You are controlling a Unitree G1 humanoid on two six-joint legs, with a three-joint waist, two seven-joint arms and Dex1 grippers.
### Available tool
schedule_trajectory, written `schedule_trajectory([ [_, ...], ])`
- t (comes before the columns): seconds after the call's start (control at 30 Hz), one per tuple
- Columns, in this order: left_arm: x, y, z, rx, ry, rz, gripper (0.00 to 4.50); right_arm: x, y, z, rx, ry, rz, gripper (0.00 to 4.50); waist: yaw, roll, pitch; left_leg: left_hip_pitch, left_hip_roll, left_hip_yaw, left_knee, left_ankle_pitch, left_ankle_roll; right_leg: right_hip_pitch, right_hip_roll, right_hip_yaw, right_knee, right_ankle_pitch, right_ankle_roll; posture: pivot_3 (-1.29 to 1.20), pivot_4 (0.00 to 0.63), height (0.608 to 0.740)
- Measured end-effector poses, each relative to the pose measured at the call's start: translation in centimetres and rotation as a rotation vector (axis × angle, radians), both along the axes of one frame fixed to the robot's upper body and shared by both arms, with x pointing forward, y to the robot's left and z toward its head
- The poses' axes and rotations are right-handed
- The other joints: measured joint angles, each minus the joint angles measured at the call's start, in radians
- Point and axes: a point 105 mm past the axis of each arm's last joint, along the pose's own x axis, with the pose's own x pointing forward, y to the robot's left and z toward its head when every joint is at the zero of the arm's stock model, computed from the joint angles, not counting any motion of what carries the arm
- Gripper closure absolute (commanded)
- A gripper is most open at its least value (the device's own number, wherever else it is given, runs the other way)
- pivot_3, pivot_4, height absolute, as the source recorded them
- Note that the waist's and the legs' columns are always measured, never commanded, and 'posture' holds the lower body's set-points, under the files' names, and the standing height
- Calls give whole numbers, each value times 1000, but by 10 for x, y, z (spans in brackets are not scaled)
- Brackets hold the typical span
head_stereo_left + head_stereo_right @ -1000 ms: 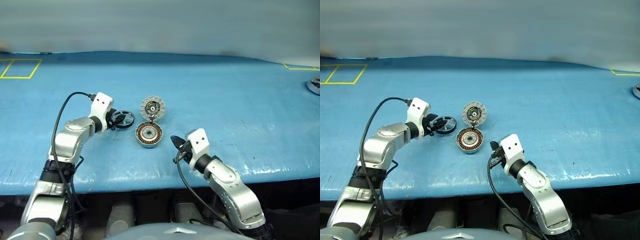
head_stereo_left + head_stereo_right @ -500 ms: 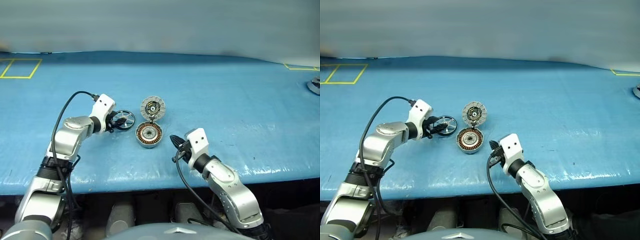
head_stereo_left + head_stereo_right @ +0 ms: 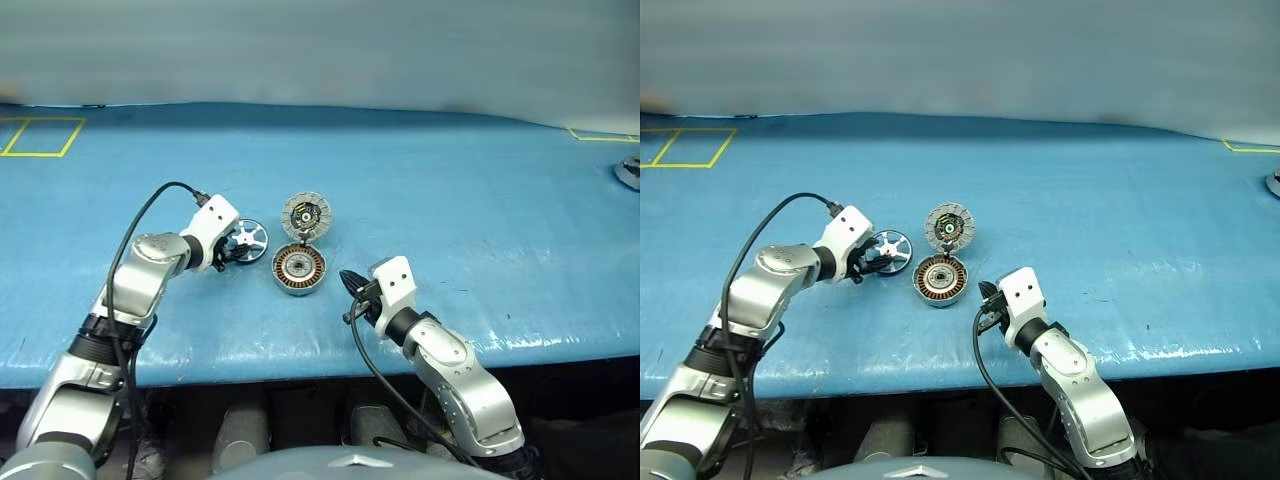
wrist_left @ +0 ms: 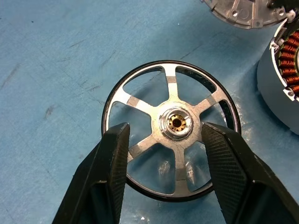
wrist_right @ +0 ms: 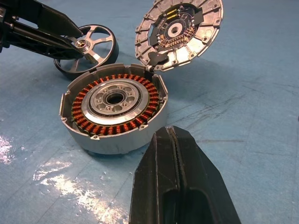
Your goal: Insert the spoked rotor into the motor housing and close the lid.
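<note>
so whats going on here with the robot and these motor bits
The left gripper, fingers open, straddles the spoked rotor, which sits tilted on the blue table beside the motor housing. The housing sits open, copper windings showing, with its lid tipped up at the far rim. The right gripper is shut, near the housing, holding nothing.

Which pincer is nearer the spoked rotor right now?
Left. The left pincer straddles the spoked rotor; the right pincer sits beyond the motor housing.
</note>
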Motion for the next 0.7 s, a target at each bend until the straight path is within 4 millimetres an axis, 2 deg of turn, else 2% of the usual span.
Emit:
schedule_trajectory([
  [0.2, 1, -5, 11, -19, -31, 6, 1923, 0, 0, 0, 2, 1, -2, 4500, 0, 0, 0, 0, 0, 0, 0, 0, 0, 0, 0, 0, 0, 0, 0, 0, 150, 740],
  [0.47, 0, -6, 0, 13, 33, 2, 1923, 2, 2, -1, 11, 6, -6, 4500, 0, 0, 0, 0, 0, 0, 1, 0, 0, 0, 0, 0, 0, 0, 1, 0, 150, 740],
  [0.7, 4, -6, 0, 48, 26, 2, 1923, 3, 2, -1, 11, 6, -9, 4500, 0, 0, 0, 0, 0, 0, 1, 0, 0, 0, 0, 0, 1, 0, 1, 0, 150, 740],
])
